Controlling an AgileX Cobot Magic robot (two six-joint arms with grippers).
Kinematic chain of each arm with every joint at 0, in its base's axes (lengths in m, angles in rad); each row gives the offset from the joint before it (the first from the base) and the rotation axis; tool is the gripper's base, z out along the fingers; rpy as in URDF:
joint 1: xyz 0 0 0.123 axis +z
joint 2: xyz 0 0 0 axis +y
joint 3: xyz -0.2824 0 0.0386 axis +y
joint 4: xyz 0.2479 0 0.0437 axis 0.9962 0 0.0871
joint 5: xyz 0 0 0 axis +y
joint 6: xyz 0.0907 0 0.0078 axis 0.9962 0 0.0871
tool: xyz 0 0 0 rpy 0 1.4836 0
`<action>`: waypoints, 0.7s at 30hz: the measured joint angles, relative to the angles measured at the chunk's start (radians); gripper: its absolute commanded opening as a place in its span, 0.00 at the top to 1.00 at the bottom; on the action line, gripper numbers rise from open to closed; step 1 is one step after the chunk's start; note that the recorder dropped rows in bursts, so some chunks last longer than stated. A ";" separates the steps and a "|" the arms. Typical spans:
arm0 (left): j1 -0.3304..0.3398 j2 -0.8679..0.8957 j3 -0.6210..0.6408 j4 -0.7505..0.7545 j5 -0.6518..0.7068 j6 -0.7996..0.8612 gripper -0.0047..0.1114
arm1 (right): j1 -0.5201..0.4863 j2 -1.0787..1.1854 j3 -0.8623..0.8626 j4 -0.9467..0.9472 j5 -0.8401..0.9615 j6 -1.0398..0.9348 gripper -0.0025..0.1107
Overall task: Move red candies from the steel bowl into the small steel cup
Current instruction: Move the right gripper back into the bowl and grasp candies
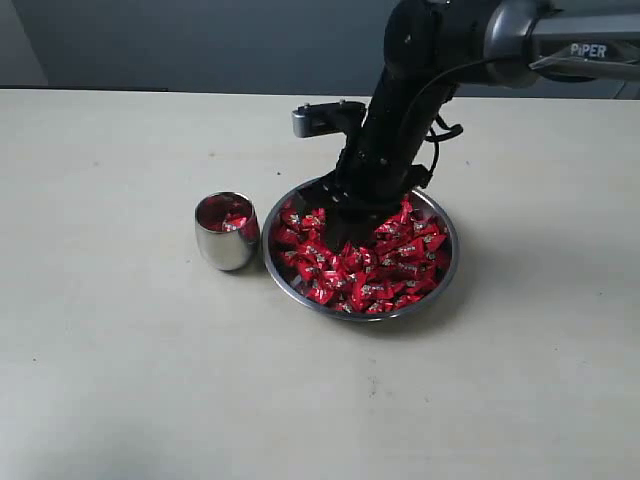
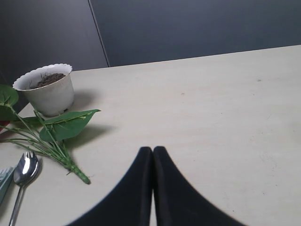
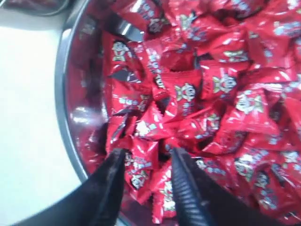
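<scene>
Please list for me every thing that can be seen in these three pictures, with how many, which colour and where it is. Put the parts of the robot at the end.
red candies: many, shiny red, piled in the steel bowl; a few more in the small steel cup
steel bowl: one, silver, on the table, close beside the cup
small steel cup: one, silver, upright, on the bowl's left in the exterior view
table: one, pale beige
flower pot: one, white, with dark soil, on the table in the left wrist view
leafy stem: one, green, lying beside the pot
spoon: one, silver, near the stem
left gripper: one, black, jaws together, over bare table
right gripper: one, black, jaws apart, above the candy pile
</scene>
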State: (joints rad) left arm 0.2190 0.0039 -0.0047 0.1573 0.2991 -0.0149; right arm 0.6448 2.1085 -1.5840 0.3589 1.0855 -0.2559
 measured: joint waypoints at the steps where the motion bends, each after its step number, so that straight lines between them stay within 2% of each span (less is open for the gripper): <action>1: 0.000 0.000 0.000 0.000 0.000 0.000 0.96 | 0.000 0.008 0.000 0.015 0.001 -0.002 0.52; 5: 0.000 0.000 0.000 0.000 0.000 0.000 0.96 | 0.009 0.045 0.000 0.033 0.015 -0.010 0.54; 7: 0.000 0.000 0.000 0.000 0.000 0.000 0.96 | 0.013 0.065 0.000 0.037 0.029 -0.011 0.61; 9: 0.000 0.000 0.000 0.000 0.000 0.000 0.96 | 0.013 0.082 0.002 0.041 0.046 -0.012 0.77; 11: 0.000 0.000 0.000 0.000 0.000 0.000 0.96 | 0.015 0.091 0.004 0.026 0.052 -0.012 0.98; 21: 0.000 0.000 0.000 0.000 0.000 0.000 0.96 | 0.015 0.040 0.004 -0.037 0.052 0.020 0.98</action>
State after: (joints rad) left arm 0.2190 0.0039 -0.0047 0.1573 0.2991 -0.0149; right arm 0.6596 2.1482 -1.5797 0.3216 1.1374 -0.2364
